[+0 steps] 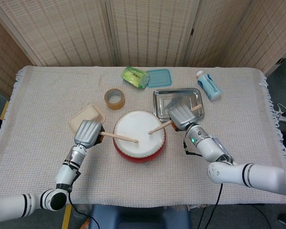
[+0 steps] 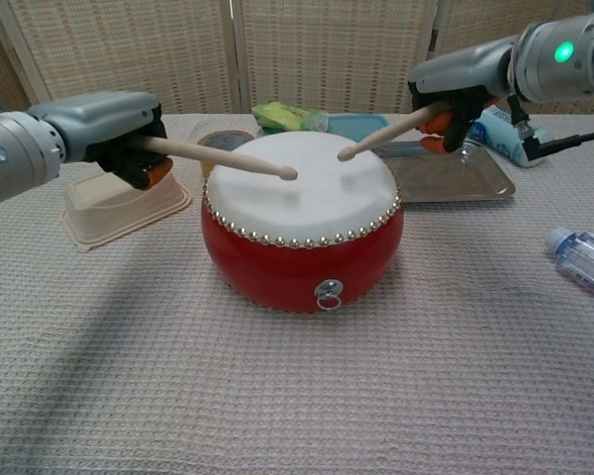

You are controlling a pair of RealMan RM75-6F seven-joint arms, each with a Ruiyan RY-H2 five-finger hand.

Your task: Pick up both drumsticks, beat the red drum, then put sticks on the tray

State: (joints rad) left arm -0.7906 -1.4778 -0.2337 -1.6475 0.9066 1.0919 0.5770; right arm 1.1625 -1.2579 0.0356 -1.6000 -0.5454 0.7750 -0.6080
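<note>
The red drum point(image 1: 139, 149) point(image 2: 302, 252) with a white skin stands mid-table. My left hand point(image 1: 88, 133) point(image 2: 119, 134) grips a wooden drumstick point(image 1: 118, 137) point(image 2: 218, 156) whose tip is over the skin's middle. My right hand point(image 1: 180, 116) point(image 2: 453, 87) grips the other drumstick point(image 1: 158, 127) point(image 2: 384, 133), its tip at the skin's right part. Whether either tip touches the skin I cannot tell. The metal tray point(image 1: 161, 98) point(image 2: 445, 170) lies behind the drum on the right, partly hidden by my right hand.
A beige box point(image 1: 78, 119) point(image 2: 119, 205) lies left of the drum, a tape roll point(image 1: 114, 98) behind it. A green packet point(image 1: 135, 76), a blue lid point(image 1: 158, 78) and a white bottle point(image 1: 209, 85) sit at the back. A clear bottle point(image 2: 582, 259) lies at the right.
</note>
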